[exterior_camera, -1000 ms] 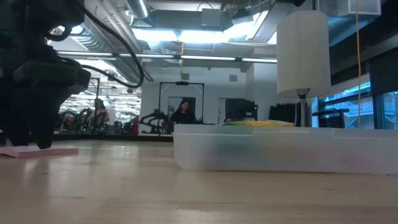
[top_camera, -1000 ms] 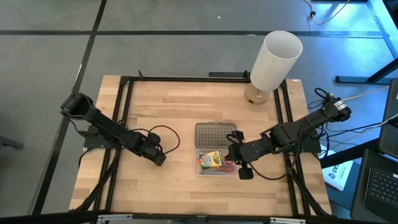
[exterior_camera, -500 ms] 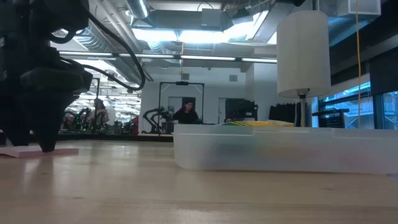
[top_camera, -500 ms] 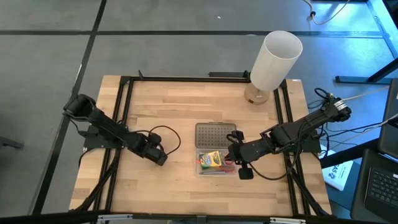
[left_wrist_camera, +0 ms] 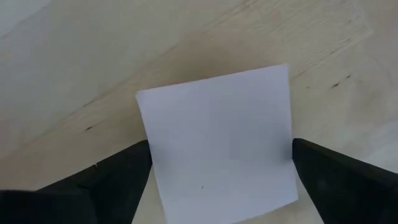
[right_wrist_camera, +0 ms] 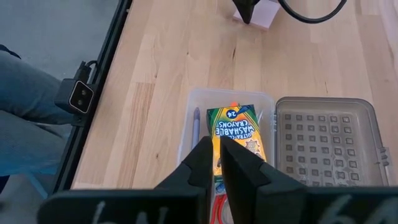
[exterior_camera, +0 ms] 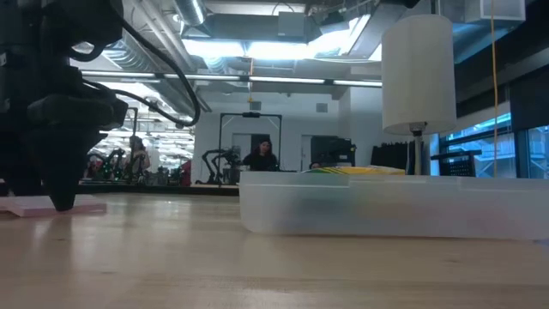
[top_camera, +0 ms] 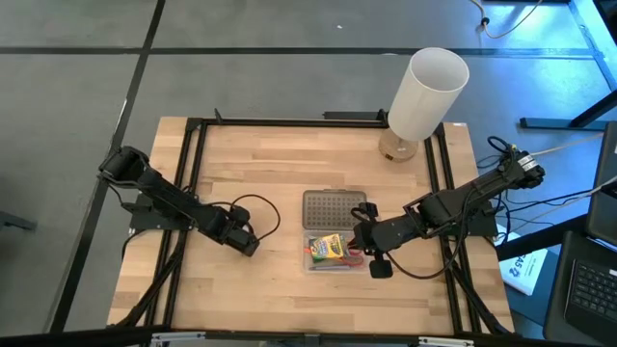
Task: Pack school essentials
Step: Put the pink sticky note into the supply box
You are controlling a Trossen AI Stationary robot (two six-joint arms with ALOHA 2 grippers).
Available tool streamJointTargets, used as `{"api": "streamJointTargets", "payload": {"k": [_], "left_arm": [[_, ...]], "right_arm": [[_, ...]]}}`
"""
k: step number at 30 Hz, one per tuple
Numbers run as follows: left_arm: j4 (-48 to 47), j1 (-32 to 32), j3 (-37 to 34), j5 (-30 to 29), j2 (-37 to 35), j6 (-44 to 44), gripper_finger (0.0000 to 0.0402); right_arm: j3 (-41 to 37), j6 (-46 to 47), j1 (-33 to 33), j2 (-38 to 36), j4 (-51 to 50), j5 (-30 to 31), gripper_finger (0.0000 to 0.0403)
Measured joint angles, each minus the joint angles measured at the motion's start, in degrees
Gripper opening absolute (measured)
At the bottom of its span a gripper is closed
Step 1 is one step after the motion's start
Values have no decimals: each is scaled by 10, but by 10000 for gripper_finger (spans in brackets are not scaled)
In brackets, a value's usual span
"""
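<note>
Item: pink pad (left_wrist_camera: 217, 140), flat on the table (top_camera: 280, 173), straddled by your left gripper (left_wrist_camera: 217, 171), fingers wide. Risk: thin pad slides when pinched. Right gripper (right_wrist_camera: 217, 165), nearly closed, empty, hovers over crayon box (right_wrist_camera: 237, 134).

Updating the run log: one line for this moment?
left gripper: open, straddling pink pad | right gripper: shut, over clear box | crayon box: inside

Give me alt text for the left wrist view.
A pale square pad lies flat on the wooden table, filling the middle of the view. The left gripper's two dark fingers stand open on either side of the pad.
</note>
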Motion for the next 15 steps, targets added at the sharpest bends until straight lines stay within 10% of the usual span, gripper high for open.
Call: {"api": "streamJointTargets", "payload": {"k": [15], "left_arm": [[-14, -1, 13, 1, 2, 12, 305]], "right_arm": [[0, 0, 0, 0, 0, 0, 35]]}}
